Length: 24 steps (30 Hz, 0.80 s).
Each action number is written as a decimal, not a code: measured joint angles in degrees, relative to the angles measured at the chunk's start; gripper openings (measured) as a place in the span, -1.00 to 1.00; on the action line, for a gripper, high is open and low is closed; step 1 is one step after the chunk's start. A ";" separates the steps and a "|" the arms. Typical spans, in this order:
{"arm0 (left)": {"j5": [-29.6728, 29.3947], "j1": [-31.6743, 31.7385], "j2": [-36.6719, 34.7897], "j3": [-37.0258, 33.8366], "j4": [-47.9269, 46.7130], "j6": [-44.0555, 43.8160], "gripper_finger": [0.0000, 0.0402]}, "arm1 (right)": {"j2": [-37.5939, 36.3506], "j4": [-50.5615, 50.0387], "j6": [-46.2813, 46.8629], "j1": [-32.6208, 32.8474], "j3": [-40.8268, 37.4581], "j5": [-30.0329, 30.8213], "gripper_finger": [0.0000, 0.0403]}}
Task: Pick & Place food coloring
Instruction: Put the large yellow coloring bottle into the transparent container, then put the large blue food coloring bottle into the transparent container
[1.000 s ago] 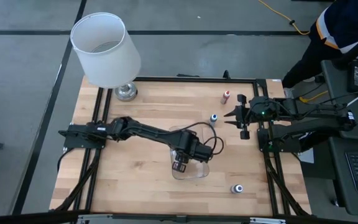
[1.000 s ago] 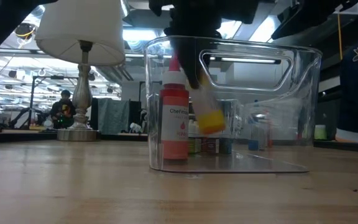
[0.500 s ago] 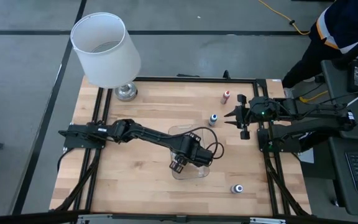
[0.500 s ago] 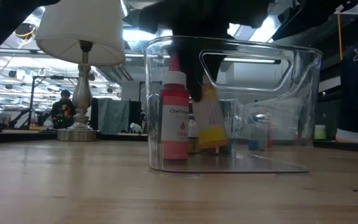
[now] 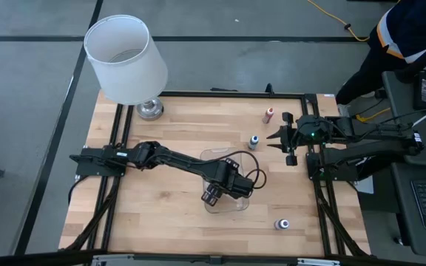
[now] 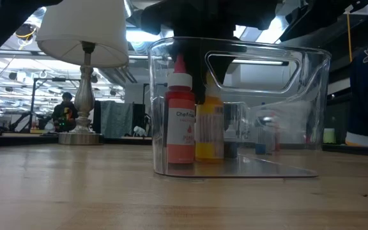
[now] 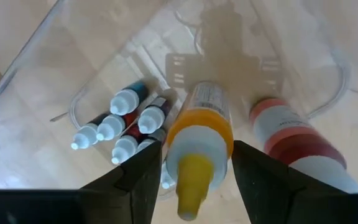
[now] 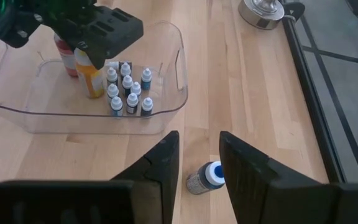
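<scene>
My left gripper (image 7: 194, 180) reaches down into the clear tray (image 5: 214, 152), loosening around a yellow bottle (image 6: 209, 131). That bottle stands upright beside a taller red bottle (image 6: 179, 118) inside the tray. Several tiny dropper bottles of food coloring (image 7: 126, 121) stand bunched on the tray floor, also visible in the right wrist view (image 8: 128, 93). My right gripper (image 8: 194, 162) waits open near the table's right edge, just right of a small blue-capped bottle (image 8: 207, 176) standing on the wood. My left gripper is letting go of the yellow bottle at its shoulder (image 7: 219, 134), just under the yellow cap, between the two fingers (image 7: 253, 174). The fingers come from above, pointing down. The bottle is upright with its base (image 6: 209, 158) on the tray floor.
A white-shaded lamp (image 5: 126, 59) stands at the far left corner. A pink bottle (image 5: 269, 114) stands near the far edge and another small bottle (image 5: 280, 223) near the near right corner. A person (image 5: 413, 29) is beyond the table's far right corner.
The left gripper turned and lowered inside the tray. The yellow bottle, tilted and clear of the floor a second ago, swung upright and now stands on the tray floor against the red bottle. The right arm kept still.
</scene>
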 joint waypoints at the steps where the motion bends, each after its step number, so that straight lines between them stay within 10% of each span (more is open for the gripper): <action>1: -0.29 0.00 0.00 0.38 -0.60 0.00 -0.05 | 0.00 0.00 -0.01 0.00 0.00 0.00 -0.42; 12: -18.67 -0.65 -9.66 0.70 -4.15 -1.03 -0.05 | 0.00 -0.04 -0.01 0.00 0.00 0.02 -0.42; 24: -32.39 -1.06 -27.16 0.79 -4.46 -35.69 -0.05 | 1.35 -0.06 5.14 -2.21 0.01 -1.75 -0.36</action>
